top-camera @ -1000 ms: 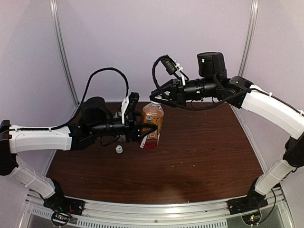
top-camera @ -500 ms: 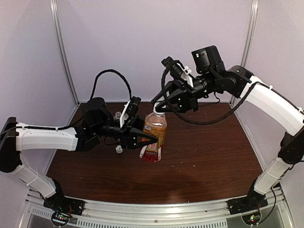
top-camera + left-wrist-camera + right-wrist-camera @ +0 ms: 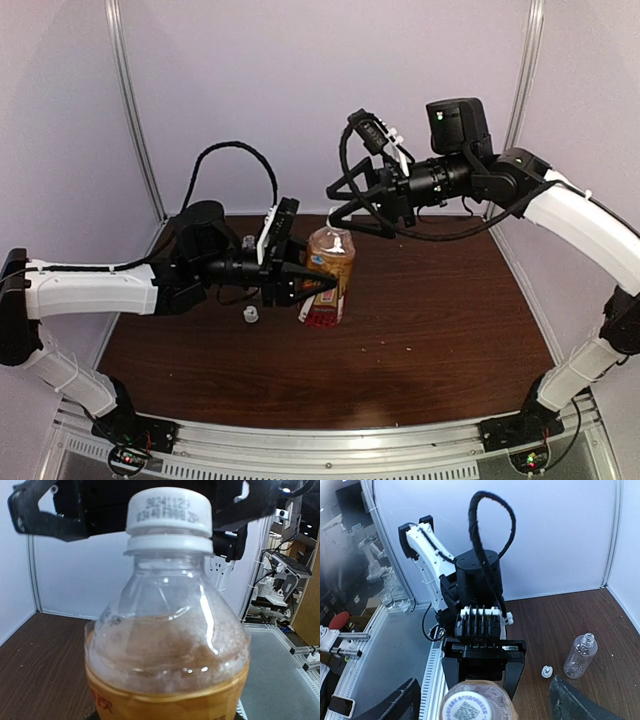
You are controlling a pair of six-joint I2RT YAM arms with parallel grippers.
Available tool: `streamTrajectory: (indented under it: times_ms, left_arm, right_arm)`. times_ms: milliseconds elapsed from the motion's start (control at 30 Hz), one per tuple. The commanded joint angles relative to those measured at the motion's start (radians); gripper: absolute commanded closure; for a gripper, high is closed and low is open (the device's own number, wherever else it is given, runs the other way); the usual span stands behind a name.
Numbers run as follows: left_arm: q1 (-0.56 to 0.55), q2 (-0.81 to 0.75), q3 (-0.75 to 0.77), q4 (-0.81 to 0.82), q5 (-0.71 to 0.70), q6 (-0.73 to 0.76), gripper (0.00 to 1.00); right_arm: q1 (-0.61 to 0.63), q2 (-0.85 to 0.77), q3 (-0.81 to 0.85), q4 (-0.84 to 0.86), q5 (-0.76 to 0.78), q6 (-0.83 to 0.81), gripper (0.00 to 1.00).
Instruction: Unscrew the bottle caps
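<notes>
- One white cap point(image 3: 169, 512) is seen screwed on the brown bottle point(image 3: 167, 650). Half a second ago it was pinched by the right gripper point(image 3: 338, 208). Now that gripper is spread wide above it, and nothing is touched.
- The brown bottle is gripped round its middle by the left gripper point(image 3: 315, 282), as it was before, and is tipped a little.
- It is held well above the dark brown wood table point(image 3: 440, 330).
- A second cap point(image 3: 250, 314) is seen loose on the table, near the clear bottle point(image 3: 580, 655), whose neck is open.
- Pale walls point(image 3: 300, 80) are set round the table.
- Dark numbers are printed on the white cap. Brown drink and misty drops are seen under it.
</notes>
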Motion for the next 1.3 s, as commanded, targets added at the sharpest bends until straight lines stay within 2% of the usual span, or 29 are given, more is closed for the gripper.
streamTrajectory:
  times_ms: [0, 233, 400, 700, 1267]
  left_arm:
    - [-0.004, -0.026, 0.039, -0.059, -0.133, 0.066, 0.82]
    - [-0.005, -0.034, 0.042, -0.118, -0.283, 0.086, 0.82]
    - [-0.005, -0.042, 0.045, -0.155, -0.378, 0.087, 0.82]
    - [-0.005, -0.059, 0.048, -0.204, -0.489, 0.102, 0.82]
    - [-0.005, -0.067, 0.048, -0.231, -0.545, 0.108, 0.82]
  right_arm:
    - [0.002, -0.061, -0.024, 0.105, 0.180, 0.157, 0.09]
    - [0.021, -0.048, -0.033, 0.140, 0.486, 0.368, 0.09]
    - [0.043, -0.007, -0.038, 0.123, 0.612, 0.442, 0.09]
    - [0.071, 0.051, -0.034, 0.107, 0.639, 0.479, 0.11]
    - [0.076, 0.029, -0.104, 0.173, 0.596, 0.478, 0.43]
